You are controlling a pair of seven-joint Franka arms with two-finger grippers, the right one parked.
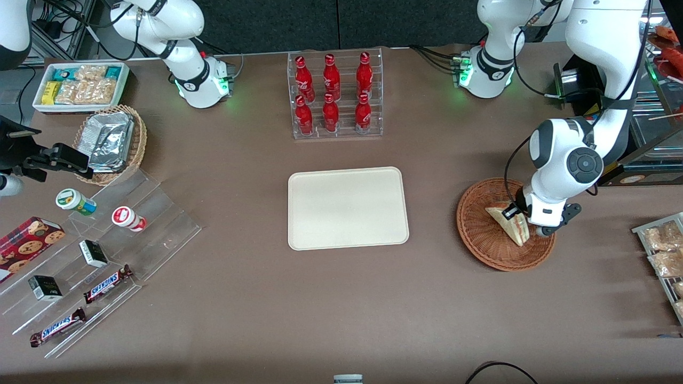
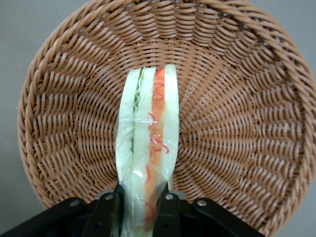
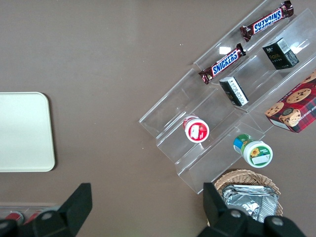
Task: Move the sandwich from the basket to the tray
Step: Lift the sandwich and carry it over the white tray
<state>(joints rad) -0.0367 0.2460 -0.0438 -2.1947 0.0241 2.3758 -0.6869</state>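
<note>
The sandwich [image 1: 511,224], a plastic-wrapped pale wedge with a red-orange and green filling stripe [image 2: 150,143], lies in the round reddish-brown wicker basket [image 1: 480,234] toward the working arm's end of the table. My left gripper [image 1: 525,217] is down in the basket and its two black fingers [image 2: 109,212] press on both sides of the sandwich's wide end. The basket's woven floor [image 2: 232,123] shows all around the wedge. The cream-beige tray [image 1: 348,208] lies flat at the table's middle, with nothing on it; its corner shows in the right wrist view [image 3: 24,131].
A clear rack of red bottles [image 1: 335,95] stands farther from the front camera than the tray. Clear stepped shelves with snack bars and cups [image 1: 90,250], a tan basket of foil packets [image 1: 109,140] and a white bin of snacks [image 1: 80,85] sit toward the parked arm's end.
</note>
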